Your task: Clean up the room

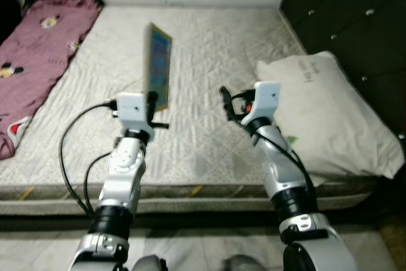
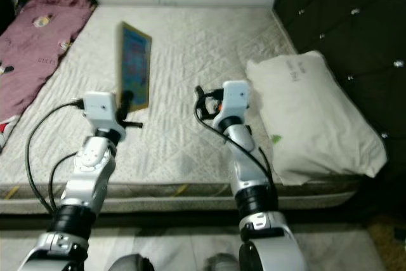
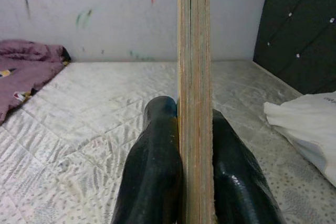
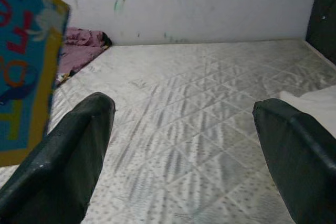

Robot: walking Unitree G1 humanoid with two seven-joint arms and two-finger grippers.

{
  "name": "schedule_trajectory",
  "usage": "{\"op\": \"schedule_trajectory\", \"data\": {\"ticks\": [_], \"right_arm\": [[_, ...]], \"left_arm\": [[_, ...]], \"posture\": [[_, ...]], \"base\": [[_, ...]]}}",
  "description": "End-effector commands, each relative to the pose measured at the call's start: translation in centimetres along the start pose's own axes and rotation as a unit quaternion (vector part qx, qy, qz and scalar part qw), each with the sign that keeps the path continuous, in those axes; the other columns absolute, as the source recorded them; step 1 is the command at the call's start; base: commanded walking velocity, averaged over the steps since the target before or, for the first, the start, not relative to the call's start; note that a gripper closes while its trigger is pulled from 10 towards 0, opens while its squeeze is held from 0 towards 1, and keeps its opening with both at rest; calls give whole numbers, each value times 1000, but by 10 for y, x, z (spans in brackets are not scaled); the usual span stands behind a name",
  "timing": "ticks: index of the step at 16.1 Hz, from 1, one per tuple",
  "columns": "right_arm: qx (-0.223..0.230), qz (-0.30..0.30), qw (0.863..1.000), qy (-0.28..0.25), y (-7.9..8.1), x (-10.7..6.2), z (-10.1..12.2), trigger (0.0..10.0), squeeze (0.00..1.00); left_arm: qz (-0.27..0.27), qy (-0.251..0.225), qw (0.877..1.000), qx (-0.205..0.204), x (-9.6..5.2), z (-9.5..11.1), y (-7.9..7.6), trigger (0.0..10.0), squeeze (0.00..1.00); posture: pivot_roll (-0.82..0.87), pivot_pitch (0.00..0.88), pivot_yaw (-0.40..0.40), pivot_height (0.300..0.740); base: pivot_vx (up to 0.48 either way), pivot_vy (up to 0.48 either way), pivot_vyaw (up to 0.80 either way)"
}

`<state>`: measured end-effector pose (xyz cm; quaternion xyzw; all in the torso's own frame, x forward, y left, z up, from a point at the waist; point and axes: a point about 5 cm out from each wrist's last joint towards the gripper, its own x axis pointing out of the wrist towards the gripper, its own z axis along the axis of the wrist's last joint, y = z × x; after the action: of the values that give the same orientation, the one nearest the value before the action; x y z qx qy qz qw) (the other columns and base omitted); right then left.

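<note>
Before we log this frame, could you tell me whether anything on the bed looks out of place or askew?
Yes. A flat puzzle board is held on edge above the mattress, clamped in the left gripper. The pink blanket lies rumpled along the bed's left side, and the white pillow sits crooked, overhanging the near edge.

Large coloured letters or digits are seen on the blue face of the board [image 4: 23,66], but they are cut off and cannot be read. Faint print on the white pillow [image 1: 330,115] is too small to make out.

Bare mattress [image 1: 209,49] lies open between blanket [image 1: 38,49] and pillow [image 1: 330,112].
</note>
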<state>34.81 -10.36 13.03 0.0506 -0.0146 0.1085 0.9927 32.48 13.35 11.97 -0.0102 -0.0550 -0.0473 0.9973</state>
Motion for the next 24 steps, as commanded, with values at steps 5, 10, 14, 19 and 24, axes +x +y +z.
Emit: {"op": "schedule_trajectory", "data": {"ticks": [5,10,14,19,24], "right_arm": [[-4,-11,1000,-2,-8,-1,1,10000,0],[-19,-4,1000,-16,-6,0,7,10000,0],[-20,-4,1000,-18,-5,1,7,10000,0],[-24,-7,999,-20,-7,1,7,10000,0],[-26,-10,999,-18,-10,1,7,10000,0]], "left_arm": [[-25,-36,999,-11,2,12,-8,10000,0],[-39,-48,998,-15,1,15,-10,10000,0],[-45,-50,998,-15,1,15,-10,10000,0],[-48,-49,998,-16,1,15,-11,10000,0],[-50,-47,998,-15,1,14,-12,10000,0]], "posture": [[-140,0,17,740],[-139,0,15,740],[-138,0,14,740],[-139,0,14,740],[-140,0,15,740]], "base": [[0,0,0],[109,0,0],[308,0,0],[317,0,0],[309,0,0]]}}
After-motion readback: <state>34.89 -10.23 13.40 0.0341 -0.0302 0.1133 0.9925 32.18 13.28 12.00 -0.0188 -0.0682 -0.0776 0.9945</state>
